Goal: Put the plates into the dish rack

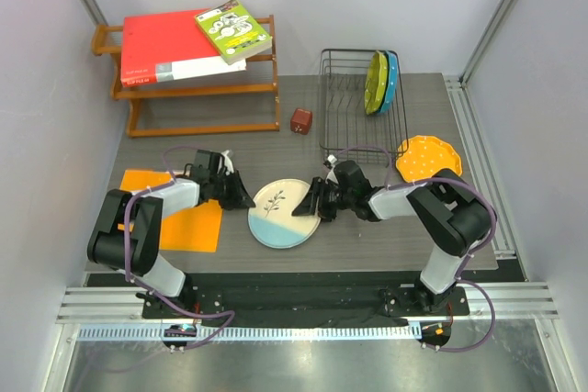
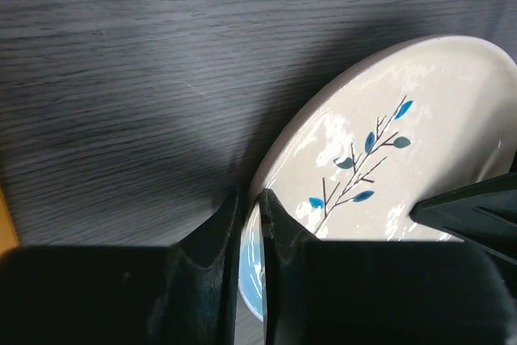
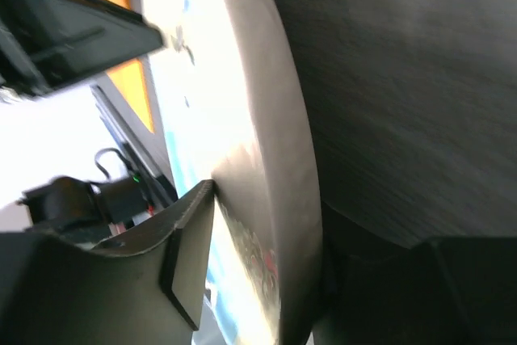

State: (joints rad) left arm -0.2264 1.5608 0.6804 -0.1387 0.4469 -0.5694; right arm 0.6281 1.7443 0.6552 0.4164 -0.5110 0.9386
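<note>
Cream plate (image 1: 284,215): smooth, pale-blue band, sprig motif; mid-surface (image 1: 230,149).
Left hand (image 1: 246,199): clamped on its left rim.
Right hand (image 1: 317,207): part open at its right rim.
Orange-yellow plate (image 1: 429,158): scalloped, white-dotted, flat.
Dish rack (image 1: 349,103): lime green plate (image 1: 375,83) and blue plate (image 1: 392,80) upright at its right end.

Dark wood-grain table (image 1: 276,149), pale walls (image 1: 303,6), wooden shelf (image 1: 204,89)

Both arms, left arm (image 1: 119,231) and right arm (image 1: 450,218), are chunky matte black joints with light grey link tubes. Thin purple cables (image 1: 485,199) loop off each, and the gripper fingers (image 2: 210,280) are plain black.
</note>
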